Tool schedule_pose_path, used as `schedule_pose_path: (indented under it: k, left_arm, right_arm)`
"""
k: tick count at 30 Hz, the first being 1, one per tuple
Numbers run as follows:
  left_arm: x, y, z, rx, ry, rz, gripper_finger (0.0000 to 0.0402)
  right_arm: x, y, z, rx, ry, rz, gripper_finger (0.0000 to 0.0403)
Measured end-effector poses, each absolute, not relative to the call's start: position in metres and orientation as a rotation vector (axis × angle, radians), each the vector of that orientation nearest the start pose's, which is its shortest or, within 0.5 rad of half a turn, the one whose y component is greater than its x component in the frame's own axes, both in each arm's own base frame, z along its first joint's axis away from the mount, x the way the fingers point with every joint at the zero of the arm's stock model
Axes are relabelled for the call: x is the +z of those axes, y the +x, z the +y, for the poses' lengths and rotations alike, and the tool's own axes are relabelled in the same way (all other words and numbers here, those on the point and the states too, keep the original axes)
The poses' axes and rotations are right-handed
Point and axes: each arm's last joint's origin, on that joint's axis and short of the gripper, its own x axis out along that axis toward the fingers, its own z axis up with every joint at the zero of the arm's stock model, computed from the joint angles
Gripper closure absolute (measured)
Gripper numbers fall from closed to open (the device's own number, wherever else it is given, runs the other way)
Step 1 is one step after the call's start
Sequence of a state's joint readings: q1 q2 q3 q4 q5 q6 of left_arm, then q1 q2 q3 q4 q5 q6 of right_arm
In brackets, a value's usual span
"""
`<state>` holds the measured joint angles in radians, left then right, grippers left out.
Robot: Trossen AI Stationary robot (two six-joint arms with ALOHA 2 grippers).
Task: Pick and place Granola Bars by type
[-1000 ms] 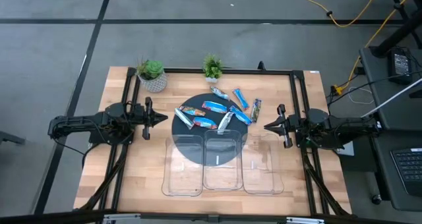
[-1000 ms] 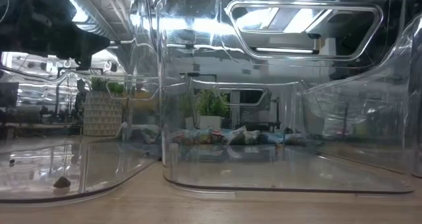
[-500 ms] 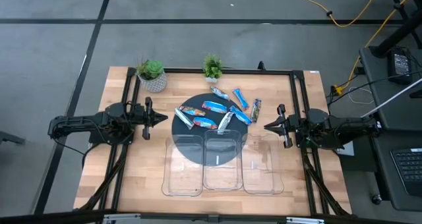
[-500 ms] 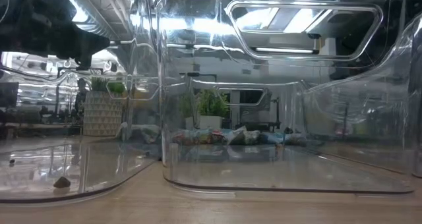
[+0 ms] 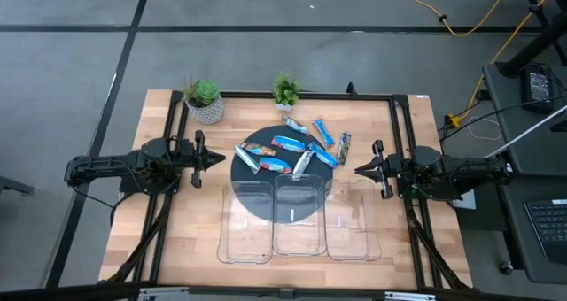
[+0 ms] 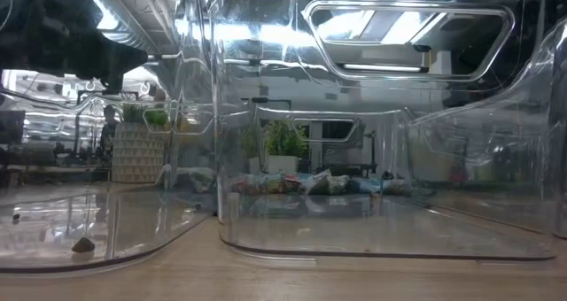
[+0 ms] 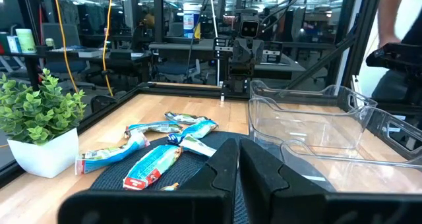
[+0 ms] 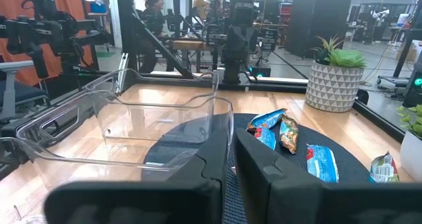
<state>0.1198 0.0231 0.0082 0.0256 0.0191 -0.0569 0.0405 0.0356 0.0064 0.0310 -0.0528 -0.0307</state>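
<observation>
Small flat granola bars in shiny blue and silvery wrappers (image 5: 292, 150) lay scattered on dark round mat (image 5: 251, 184), behind three clear plastic trays (image 5: 299, 219). Judged light, slippery, crushable; grip across mid-width. Left gripper (image 5: 218, 158) and right gripper (image 5: 359, 170) parked at mat's sides, fingers near-closed, holding nothing.

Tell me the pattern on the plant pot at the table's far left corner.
White pot with a grey triangle pattern; right wrist view shows it best.
</observation>
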Motion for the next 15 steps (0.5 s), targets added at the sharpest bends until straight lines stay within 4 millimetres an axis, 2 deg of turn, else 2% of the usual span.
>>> schedule_pose_path:
  k: [15]
  left_arm:
    - [0.167,0.098,0.0112,0.1,-0.056,-0.013,0.0393]
  right_arm:
    - [0.1659,0.0993,0.0055,0.093,-0.031,-0.003,0.0371]
